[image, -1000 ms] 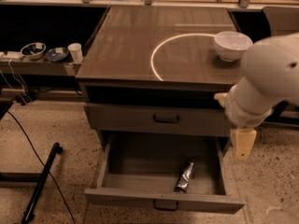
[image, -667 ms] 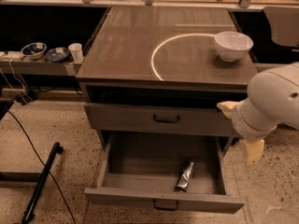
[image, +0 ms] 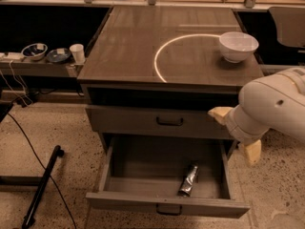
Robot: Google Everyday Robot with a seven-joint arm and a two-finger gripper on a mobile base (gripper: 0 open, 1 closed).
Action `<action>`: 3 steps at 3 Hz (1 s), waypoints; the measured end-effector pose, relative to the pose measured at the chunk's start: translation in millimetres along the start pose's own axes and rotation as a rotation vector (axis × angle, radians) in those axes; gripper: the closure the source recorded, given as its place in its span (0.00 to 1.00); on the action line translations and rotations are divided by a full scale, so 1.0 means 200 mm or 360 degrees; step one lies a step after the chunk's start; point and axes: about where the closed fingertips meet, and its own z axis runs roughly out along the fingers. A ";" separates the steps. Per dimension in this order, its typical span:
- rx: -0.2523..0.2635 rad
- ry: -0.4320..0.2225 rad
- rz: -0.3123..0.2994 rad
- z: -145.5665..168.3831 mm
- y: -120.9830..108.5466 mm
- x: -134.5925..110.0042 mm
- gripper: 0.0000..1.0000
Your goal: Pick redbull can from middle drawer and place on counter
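Since the redbull can [image: 188, 180] lies flat near the front wall of the middle drawer [image: 143, 162], the gripper [image: 232, 136], spread apart above the drawer's right side, should be lowered across the can's width.

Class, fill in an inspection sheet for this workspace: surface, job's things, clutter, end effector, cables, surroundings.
Surface: counter marked with a white arc; a white bowl stands at its right.
Job's things: redbull can lies on its side in the open middle drawer, right of centre.
Clutter: two dark bowls and a cup on the side shelf.
End effector: end effector open, holding nothing, right of the drawers, outside the middle drawer.
Cables: black cable across the floor at left.
Surroundings: speckled floor; upper drawer shut.
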 end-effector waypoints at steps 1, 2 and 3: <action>-0.0051 -0.0045 -0.0318 0.16 0.10 -0.04 0.00; -0.0051 -0.0049 -0.0474 0.16 0.10 -0.04 0.00; -0.0086 -0.0119 -0.0567 0.27 0.08 -0.07 0.00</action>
